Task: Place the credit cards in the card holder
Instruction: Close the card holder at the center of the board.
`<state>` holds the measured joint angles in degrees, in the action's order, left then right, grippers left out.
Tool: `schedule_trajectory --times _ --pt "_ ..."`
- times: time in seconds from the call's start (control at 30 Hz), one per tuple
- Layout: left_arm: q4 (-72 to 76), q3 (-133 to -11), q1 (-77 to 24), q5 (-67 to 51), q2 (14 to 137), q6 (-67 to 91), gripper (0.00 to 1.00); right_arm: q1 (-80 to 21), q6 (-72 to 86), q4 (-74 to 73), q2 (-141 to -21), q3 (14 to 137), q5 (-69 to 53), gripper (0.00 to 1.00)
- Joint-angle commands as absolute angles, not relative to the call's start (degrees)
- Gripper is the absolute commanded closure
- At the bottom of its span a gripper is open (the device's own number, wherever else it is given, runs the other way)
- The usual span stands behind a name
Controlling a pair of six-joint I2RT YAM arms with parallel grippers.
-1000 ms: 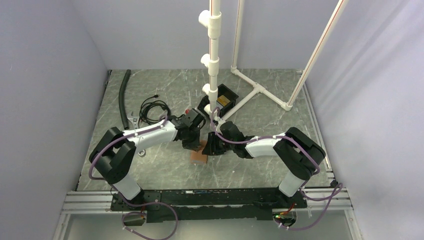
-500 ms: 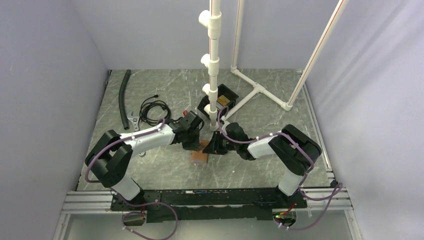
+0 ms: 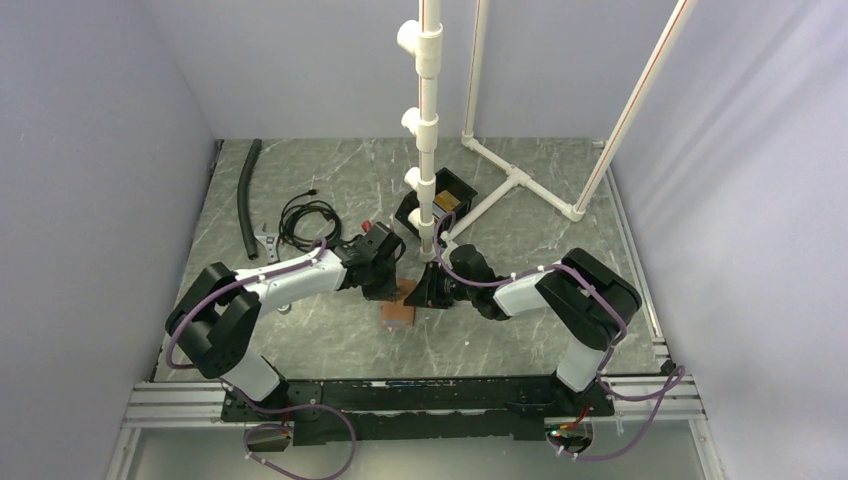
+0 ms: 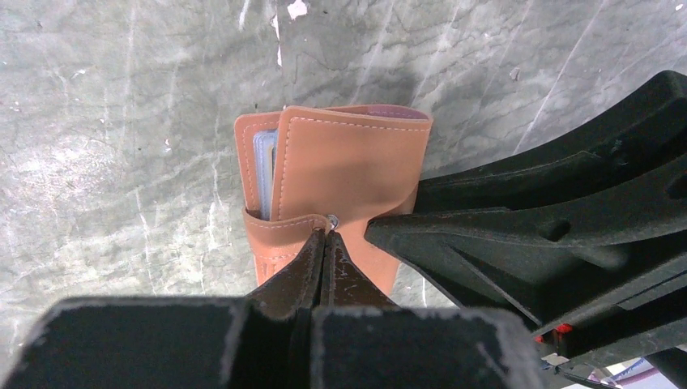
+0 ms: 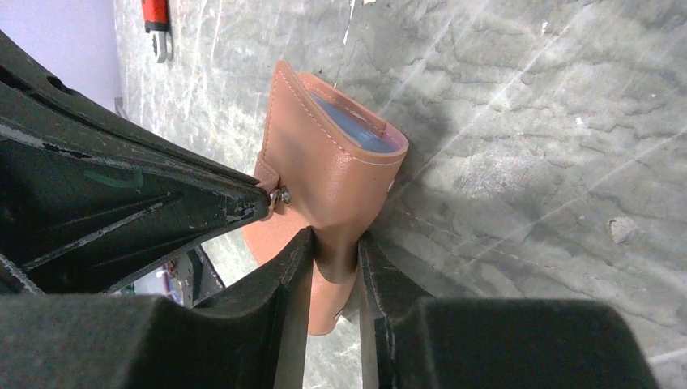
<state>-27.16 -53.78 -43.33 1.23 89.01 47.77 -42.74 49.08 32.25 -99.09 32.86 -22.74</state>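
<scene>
Worktop (image 3: 330,170) centre: right pincer (image 5: 334,239) slightly spread, pinching the right side of the folded card holder (image 4: 348,162). Left pincer (image 4: 326,239) pressed together, tips touching the holder's snap tab (image 4: 279,229). Light blue credit card (image 5: 348,121) edge visible inside.

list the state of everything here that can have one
card holder, folded over, slightly gaping
credit cards, tucked inside the card holder, only edges showing
left gripper, shut, tips at the snap stud
right gripper, closed on the card holder's fold
black box, upright, open on top
cable, coiled
</scene>
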Motion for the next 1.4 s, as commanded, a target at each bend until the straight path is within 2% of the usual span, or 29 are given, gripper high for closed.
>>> schedule_trajectory --times 0.0,0.97,1.37 --pt "-24.56 -54.12 -43.22 3.12 86.58 49.22 1.00 -44.12 47.03 30.98 -100.47 33.75 -21.92 0.76" --pt "-15.85 -52.79 -43.52 -3.63 90.66 48.12 1.00 -44.38 46.75 30.68 -101.03 34.34 -22.50 0.77" --pt "-13.85 -49.01 -45.68 -2.59 92.46 52.04 1.00 -44.34 46.74 30.42 -101.08 34.12 -22.50 0.77"
